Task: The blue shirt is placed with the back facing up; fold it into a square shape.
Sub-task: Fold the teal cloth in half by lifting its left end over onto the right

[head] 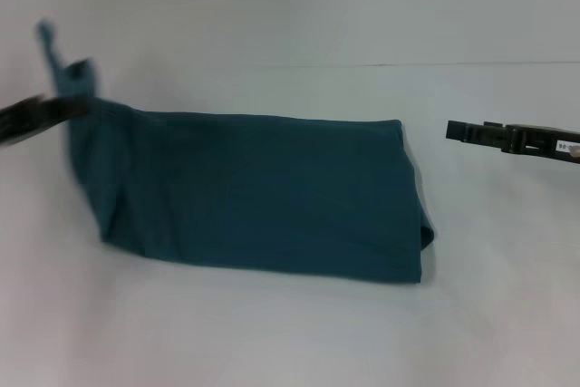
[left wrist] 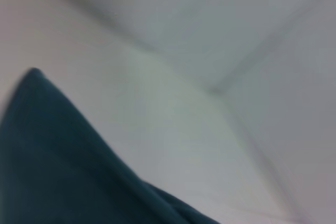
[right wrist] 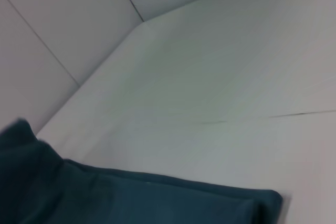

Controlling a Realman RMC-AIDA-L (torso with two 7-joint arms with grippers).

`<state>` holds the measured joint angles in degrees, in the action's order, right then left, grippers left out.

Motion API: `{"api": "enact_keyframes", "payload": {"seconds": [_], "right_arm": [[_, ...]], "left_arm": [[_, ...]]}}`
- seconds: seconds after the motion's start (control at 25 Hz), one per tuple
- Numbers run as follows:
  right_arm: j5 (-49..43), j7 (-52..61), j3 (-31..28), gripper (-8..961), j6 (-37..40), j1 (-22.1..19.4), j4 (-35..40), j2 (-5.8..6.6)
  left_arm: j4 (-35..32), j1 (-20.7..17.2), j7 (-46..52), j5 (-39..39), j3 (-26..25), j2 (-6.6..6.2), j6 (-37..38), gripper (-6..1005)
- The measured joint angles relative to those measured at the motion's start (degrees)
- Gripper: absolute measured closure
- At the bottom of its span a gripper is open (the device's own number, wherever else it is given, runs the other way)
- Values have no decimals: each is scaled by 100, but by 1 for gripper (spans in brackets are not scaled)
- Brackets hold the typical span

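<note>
The blue shirt point(head: 272, 188) lies on the white table as a long folded band running left to right. Its left end is raised off the surface, and a strip of fabric sticks up above my left gripper point(head: 80, 101), which is shut on that end. In the left wrist view, the blue shirt point(left wrist: 52, 171) hangs close to the camera. My right gripper point(head: 450, 130) hovers to the right of the shirt's right edge, apart from it. The right wrist view shows the blue shirt point(right wrist: 105, 198) lying flat with its folded corner near the camera.
The white table point(head: 272, 333) stretches around the shirt on all sides. A white back wall point(head: 290, 6) rises behind it, and a thin seam runs across the table top.
</note>
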<state>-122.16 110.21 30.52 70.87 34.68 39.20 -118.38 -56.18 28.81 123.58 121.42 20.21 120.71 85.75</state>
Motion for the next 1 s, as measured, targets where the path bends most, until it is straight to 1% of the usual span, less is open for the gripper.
{"api": "enact_keyframes", "payload": {"seconds": [0.04,0.12,0.16,0.2,0.28,0.4,0.44,0.52,0.56,0.64,0.68,0.72,0.76,0.88,0.96,1.0], "right_arm": [[0,-5,0,37,8,-25,0,15],[0,-30,1,37,20,-76,0,45],[1,-49,4,37,41,-106,7,59],[0,-66,11,37,51,-142,16,78],[1,-98,33,37,121,-214,24,137],[-13,-159,57,37,243,-335,33,245],[-16,-179,61,37,274,-369,40,277],[-17,-248,48,37,348,-433,41,336],[-18,-280,47,38,372,-464,40,363],[-26,-328,46,38,399,-505,41,413],[-28,-357,54,38,400,-515,32,436],[-35,-403,60,38,391,-527,18,469],[-35,-403,60,38,391,-527,18,469],[-48,-482,95,38,362,-529,12,482],[-72,-509,124,38,336,-518,11,486],[-105,-503,130,38,326,-500,10,489]], "left_arm": [[11,59,-33,-258,120,56,149,966],[50,200,-62,-697,547,243,235,965],[104,262,-77,-875,772,315,225,964],[342,360,-151,-1215,1169,372,120,964],[918,524,-367,-1790,1748,382,-129,963],[2191,929,-1081,-2740,2548,386,-788,961],[2574,1076,-1329,-2968,2663,387,-946,960],[3665,1520,-2020,-3506,2843,395,-1336,959],[4286,1779,-2463,-3794,2855,395,-1574,959],[5224,2150,-3158,-4139,2747,396,-1931,958],[5799,2347,-3630,-4293,2564,397,-2147,957],[6154,2471,-3950,-4364,2377,396,-2260,957],[6475,2563,-4278,-4360,2093,398,-2335,956],[7113,2604,-5102,-4130,1268,399,-2350,955],[7296,2504,-5396,-3816,832,399,-2243,954],[7318,2463,-5437,-3688,712,399,-2199,953]]}}
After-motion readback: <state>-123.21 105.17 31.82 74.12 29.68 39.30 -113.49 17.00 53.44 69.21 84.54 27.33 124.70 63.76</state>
